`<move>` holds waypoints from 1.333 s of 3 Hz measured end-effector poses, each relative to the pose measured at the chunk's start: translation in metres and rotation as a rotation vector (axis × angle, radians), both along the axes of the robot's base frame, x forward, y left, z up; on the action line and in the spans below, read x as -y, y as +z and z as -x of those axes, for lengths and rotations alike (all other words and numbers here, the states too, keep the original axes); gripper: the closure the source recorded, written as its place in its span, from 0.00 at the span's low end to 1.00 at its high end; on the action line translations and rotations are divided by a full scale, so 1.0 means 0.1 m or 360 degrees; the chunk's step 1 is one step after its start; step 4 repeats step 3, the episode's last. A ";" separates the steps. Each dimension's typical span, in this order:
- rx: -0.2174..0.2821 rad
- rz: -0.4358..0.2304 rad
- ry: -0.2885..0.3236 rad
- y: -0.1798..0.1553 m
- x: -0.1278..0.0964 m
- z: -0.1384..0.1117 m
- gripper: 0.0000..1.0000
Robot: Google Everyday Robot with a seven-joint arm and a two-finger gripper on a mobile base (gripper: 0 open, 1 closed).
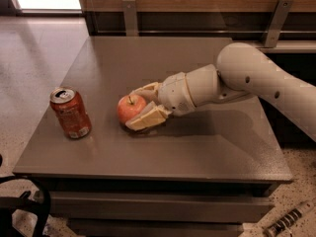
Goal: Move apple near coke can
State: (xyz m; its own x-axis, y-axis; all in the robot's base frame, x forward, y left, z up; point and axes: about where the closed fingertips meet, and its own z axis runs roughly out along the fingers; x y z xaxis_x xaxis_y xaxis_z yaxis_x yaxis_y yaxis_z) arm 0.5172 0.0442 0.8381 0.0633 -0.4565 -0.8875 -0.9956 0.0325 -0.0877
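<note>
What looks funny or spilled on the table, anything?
Nothing stands out. The coke can stands upright near the left edge of the table, with no spill showing. The apple sits stem-up to the can's right, not touching it, the gripper opening with one finger on each side.

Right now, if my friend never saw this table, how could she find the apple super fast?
Look at the grey table, near its middle, where the white arm's gripper ends. The apple sits between its two fingers, which are opening. It is round and red-orange with a short stem, unlike the taller, silver-topped coke can standing apart beside it.
</note>
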 end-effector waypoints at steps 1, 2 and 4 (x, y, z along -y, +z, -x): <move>-0.0001 0.0000 0.0008 0.00 -0.02 0.01 0.40; -0.0002 0.0001 0.0016 0.00 -0.05 0.02 0.07; -0.0002 0.0001 0.0020 0.00 -0.06 0.03 0.00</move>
